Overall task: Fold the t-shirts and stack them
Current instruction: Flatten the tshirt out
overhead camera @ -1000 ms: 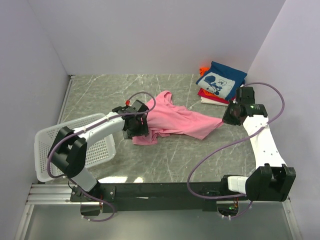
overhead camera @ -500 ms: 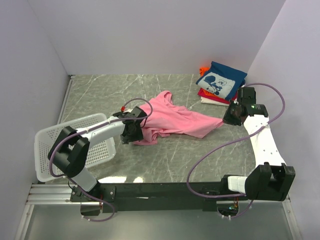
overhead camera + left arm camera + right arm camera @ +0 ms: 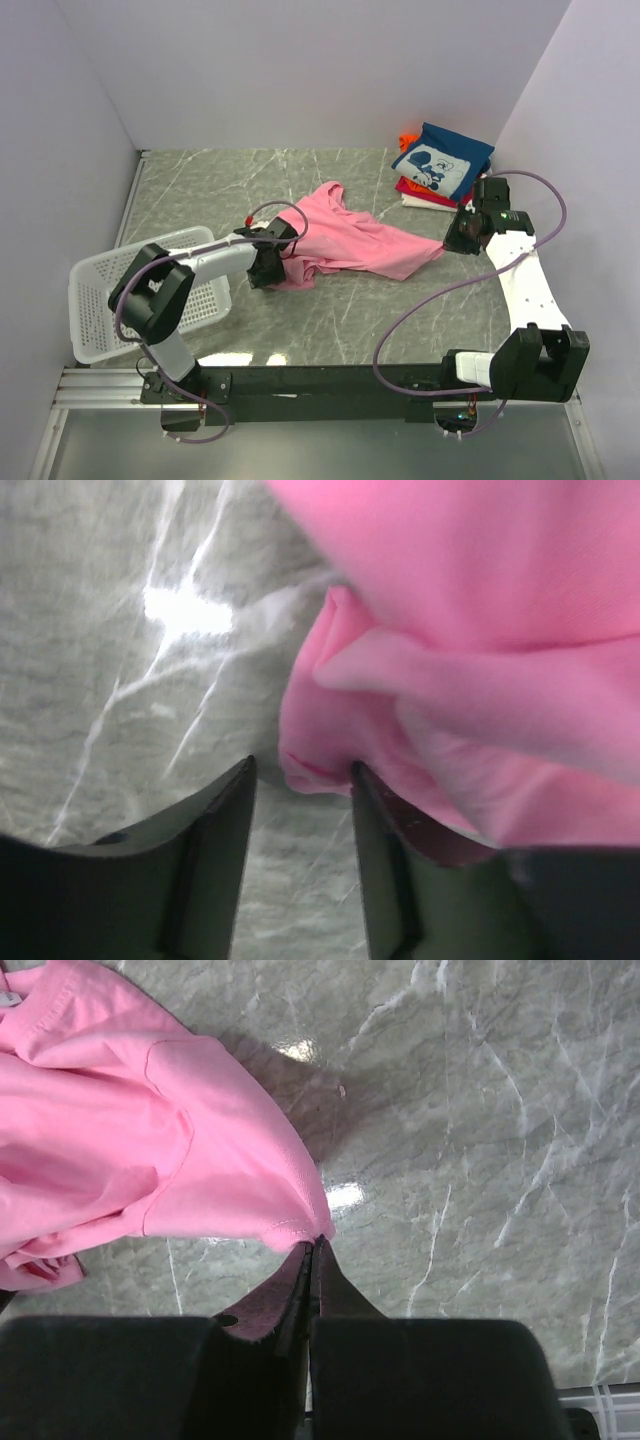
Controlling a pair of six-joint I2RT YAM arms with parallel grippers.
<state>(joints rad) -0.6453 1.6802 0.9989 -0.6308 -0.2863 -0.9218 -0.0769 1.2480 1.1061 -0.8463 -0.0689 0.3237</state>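
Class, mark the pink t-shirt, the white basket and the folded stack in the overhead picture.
pink t-shirt (image 3: 352,240), top view, middle of the cloth.
white basket (image 3: 92,305), top view, its left mesh.
folded stack (image 3: 442,163), top view, blue top shirt.

The left end effector (image 3: 301,770) has its two dark fingers (image 3: 215,865) parted, the tips low over the grey marbled tabletop (image 3: 110,700). A folded corner of the pink t-shirt (image 3: 480,620) lies between the tips, its rounded edge close against the finger on the view's right; the other finger has bare stone beside it. The cloth fills the upper right in soft overlapping folds (one thick fold crosses the middle). A glare spot (image 3: 185,610) shines on the stone.
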